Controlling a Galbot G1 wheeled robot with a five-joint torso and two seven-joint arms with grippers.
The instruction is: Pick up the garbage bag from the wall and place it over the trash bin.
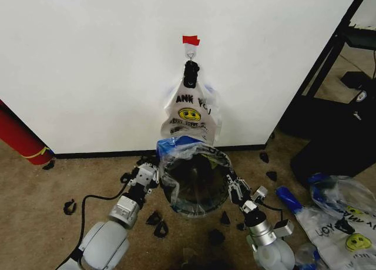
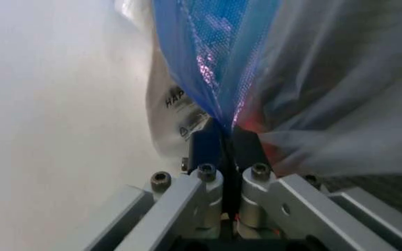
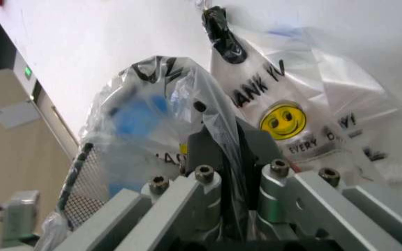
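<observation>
Brown carpet (image 1: 35,223) meets white wall (image 1: 88,64), black baseboard (image 1: 100,153).

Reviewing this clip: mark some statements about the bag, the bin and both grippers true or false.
1. The garbage bag is stretched over the trash bin's mouth. True.
2. The left gripper is open and clear of the plastic. False: it is shut on the bag's blue-tinted edge.
3. A bunch of smiley-printed bags hangs from a black clip on the wall. True.
4. The right gripper rests on the floor, away from the bin. False: it pinches the bag at the bin's rim.
</observation>
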